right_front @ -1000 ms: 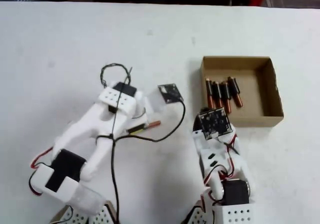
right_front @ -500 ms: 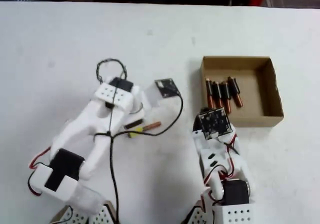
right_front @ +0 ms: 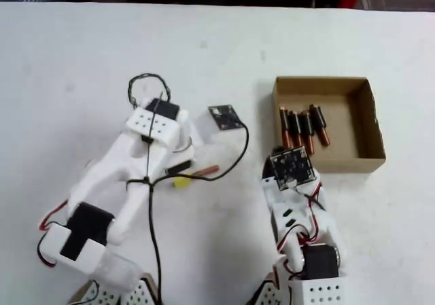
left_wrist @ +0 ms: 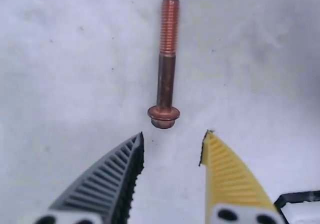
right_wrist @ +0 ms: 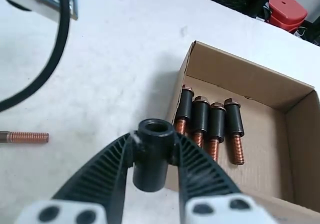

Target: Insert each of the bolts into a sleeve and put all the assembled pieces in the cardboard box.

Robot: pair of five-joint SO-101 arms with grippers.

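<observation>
Four assembled pieces [right_wrist: 210, 119] are already lying side by side in the cardboard box [right_wrist: 240, 67], and one bare bolt [left_wrist: 167, 59] is lying flat on the white table [right_front: 285, 33], so I am judging this to be the last pairing. The left gripper [left_wrist: 172, 139] is hanging close over the table with its grey and yellow fingers spread apart, holding nothing. The bolt is lying straight ahead of those parted jaws, just beyond the fingertips. Its flanged head is nearest them and its threaded end is pointing away, so the long axis is running along the gripper's own reach, centred on the gap. In the high view that threaded end is pointing across toward the right arm. The right gripper [right_wrist: 154, 144] is sitting near the box, clamped on a black sleeve [right_wrist: 150, 171] held upright with its bore facing up. The left arm is plainly the nearer one, and a short forward push should be bringing the shank between its fingers.
</observation>
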